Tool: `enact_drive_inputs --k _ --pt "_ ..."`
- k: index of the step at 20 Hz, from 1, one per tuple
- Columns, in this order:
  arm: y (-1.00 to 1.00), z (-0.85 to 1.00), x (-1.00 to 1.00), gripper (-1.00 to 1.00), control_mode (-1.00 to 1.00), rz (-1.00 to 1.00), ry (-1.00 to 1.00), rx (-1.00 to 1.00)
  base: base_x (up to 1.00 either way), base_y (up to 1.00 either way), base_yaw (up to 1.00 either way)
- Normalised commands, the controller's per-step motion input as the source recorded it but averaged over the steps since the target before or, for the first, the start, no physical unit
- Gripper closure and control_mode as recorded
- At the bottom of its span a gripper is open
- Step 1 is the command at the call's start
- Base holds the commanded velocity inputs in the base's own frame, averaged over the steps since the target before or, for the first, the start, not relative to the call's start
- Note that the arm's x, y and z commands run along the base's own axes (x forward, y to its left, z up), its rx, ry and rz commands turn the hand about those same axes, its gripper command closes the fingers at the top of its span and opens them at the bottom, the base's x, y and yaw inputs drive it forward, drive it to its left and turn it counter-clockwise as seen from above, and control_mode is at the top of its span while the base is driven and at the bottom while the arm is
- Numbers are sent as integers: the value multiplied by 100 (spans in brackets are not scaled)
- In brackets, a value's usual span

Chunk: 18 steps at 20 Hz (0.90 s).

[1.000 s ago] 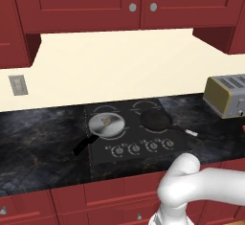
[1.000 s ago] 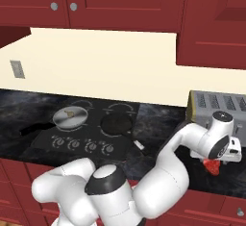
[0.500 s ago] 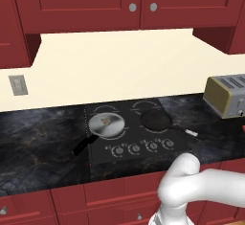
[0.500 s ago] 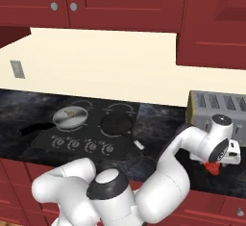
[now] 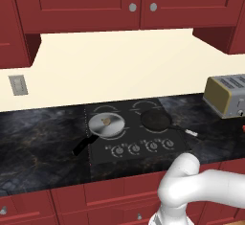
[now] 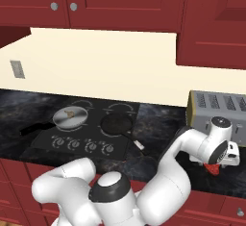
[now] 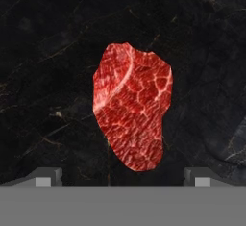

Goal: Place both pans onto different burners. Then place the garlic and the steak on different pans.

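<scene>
My hand (image 6: 215,165) has dropped lower over steak (image 7: 132,106), fingers spread wide, gripping nothing. Steak flat on dark desk (image 7: 43,52), right of cooktop, near toaster (image 6: 216,108). Both pans on burners; garlic (image 5: 107,121) in silver pan (image 5: 106,125). Black pan (image 5: 155,118) awaits steak. Grasp seems next.

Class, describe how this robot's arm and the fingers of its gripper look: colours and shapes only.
The arm is glossy white with rounded, bulbous segments and dark joint caps. The gripper has two small, blocky grey fingers.
</scene>
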Motion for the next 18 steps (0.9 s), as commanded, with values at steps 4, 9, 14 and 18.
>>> enact_drive_inputs --k 4,9,14,18 --pt "0 -7 17 -100 -100 0 0 0 0 0 0" --pt "-8 -5 6 -100 -100 0 0 0 0 0 0" --pt "-21 -9 0 -100 -100 0 0 2 0 0 0" --pt "-11 -14 0 -100 -100 0 0 0 0 0 0"
